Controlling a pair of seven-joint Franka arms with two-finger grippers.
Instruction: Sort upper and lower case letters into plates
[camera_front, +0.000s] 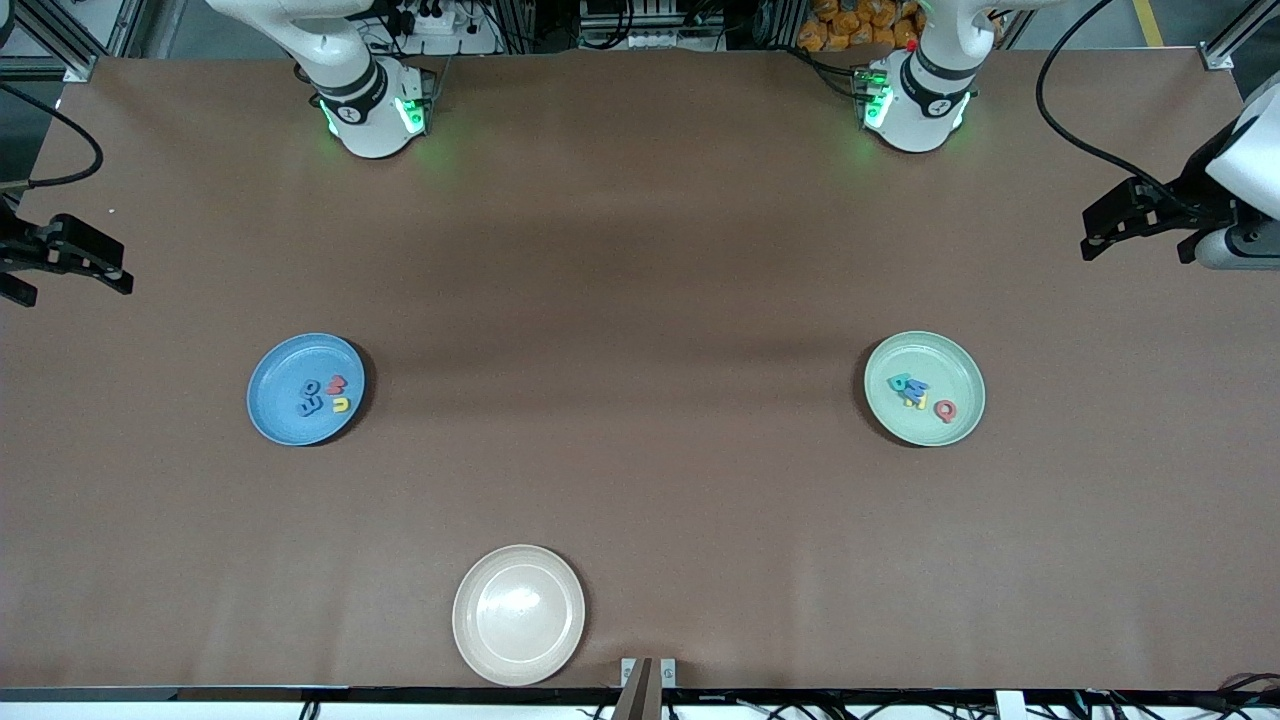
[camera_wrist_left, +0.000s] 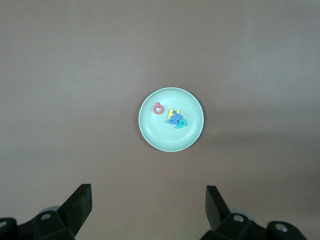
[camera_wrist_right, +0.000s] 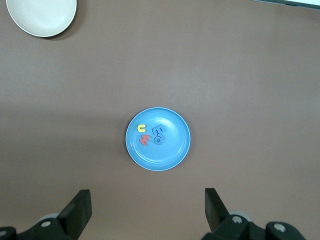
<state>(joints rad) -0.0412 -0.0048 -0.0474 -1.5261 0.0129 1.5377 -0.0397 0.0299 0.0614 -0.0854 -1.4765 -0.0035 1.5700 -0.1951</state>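
Lying in plates (camera_front: 270, 400), letters (camera_front: 322, 393) well apart from grippers (camera_front: 1125, 225).

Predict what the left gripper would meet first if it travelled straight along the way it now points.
Judging by the left wrist view, the left gripper, open and empty, points toward the mint green plate. It would probably first meet that plate or the small letters lying in it; nothing shows between, though depth is unclear.

Both arms: glossy white rounded shells, black joint bands, green lights glowing at the bases, black cables trailing; left tool (camera_front: 1098, 236) and right tool (camera_front: 100, 265) matte black, angular, with blunt wedge fingers (camera_wrist_left: 80, 199) and small silver screws.
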